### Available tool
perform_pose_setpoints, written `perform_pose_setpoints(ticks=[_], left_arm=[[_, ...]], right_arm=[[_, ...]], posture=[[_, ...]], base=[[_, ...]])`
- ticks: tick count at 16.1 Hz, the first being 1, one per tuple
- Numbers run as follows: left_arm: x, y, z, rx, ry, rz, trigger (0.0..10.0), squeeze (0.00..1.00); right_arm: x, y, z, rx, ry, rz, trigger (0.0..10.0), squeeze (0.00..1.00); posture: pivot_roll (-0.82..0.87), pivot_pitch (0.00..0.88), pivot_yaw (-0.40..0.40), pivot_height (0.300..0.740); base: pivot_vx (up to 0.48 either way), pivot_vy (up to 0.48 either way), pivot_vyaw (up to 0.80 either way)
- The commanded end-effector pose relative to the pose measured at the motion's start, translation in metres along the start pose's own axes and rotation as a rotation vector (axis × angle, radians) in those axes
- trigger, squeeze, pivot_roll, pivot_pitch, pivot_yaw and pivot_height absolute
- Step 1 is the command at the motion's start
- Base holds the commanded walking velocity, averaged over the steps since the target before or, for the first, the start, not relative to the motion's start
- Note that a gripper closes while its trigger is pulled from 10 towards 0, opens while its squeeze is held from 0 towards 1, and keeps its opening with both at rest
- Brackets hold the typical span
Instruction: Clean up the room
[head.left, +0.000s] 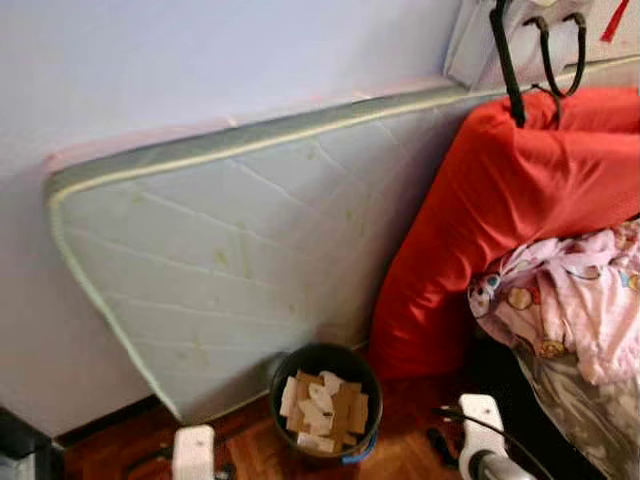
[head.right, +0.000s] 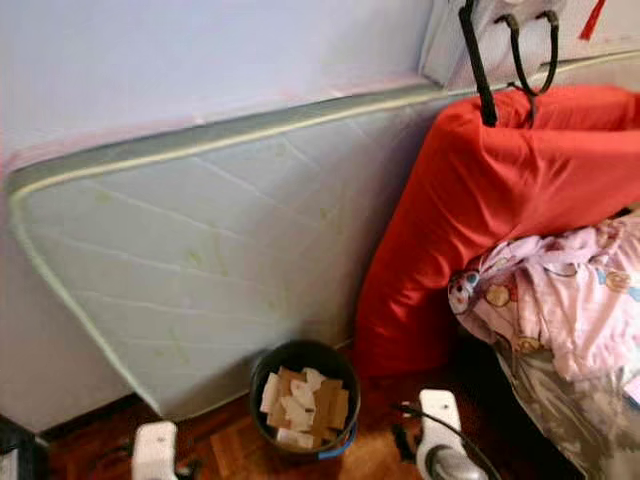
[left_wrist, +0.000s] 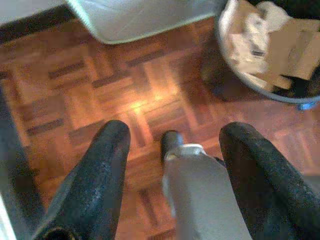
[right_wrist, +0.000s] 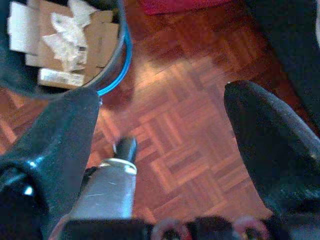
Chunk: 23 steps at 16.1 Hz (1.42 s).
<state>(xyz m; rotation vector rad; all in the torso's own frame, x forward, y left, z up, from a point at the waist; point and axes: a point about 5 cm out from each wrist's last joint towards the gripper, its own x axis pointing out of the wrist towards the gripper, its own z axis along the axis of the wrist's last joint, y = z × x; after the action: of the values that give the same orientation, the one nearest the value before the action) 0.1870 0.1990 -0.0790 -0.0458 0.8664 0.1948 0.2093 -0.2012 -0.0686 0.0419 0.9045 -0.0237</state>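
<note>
Both grippers hang empty with fingers spread: the left gripper (left_wrist: 172, 175) and right gripper (right_wrist: 160, 150) flank the waste bin (head.left: 325, 398), full of cardboard scraps, between and ahead of them. Likely scouting; next calls for choosing clutter.

Before me, a pale lavender wall (head.left: 200, 60) backs a quilted mattress (head.left: 230, 260) stood on its long edge. Reddish parquet floor (left_wrist: 100, 95) lies below, catching a warm glare. A dark baseboard (head.left: 100, 420) runs along the wall's foot.
</note>
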Motion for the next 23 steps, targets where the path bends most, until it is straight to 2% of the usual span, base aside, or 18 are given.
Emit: perform_pose_setpoints(ticks=[1,12,23], left_arm=[[-0.0004,-0.0042,-0.0033,0.01,0.017,-0.009,10.0,0.0],[0.0007,-0.0049,0.0013,-0.012,0.006,-0.008,10.0,0.0],[0.0002,-0.0026,0.0002,0.007,0.001,0.004,10.0,0.0]], right_arm=[[-0.0007,-0.005,0.0001,-0.007,0.004,-0.012,10.0,0.0],[0.0001,-0.0048,0.0046,0.002,-0.004,-0.018,10.0,0.0],[-0.0001,-0.0042,0.0012,-0.009,0.017,-0.023,10.0,0.0]], posture=[[0.0,0.0,-0.045,0.719],[0.0,0.0,-0.049,0.719],[0.0,0.0,-0.037,0.719]], base=[[0.0,0.0,0.0],[0.0,0.0,0.0],[0.0,0.0,-0.76]])
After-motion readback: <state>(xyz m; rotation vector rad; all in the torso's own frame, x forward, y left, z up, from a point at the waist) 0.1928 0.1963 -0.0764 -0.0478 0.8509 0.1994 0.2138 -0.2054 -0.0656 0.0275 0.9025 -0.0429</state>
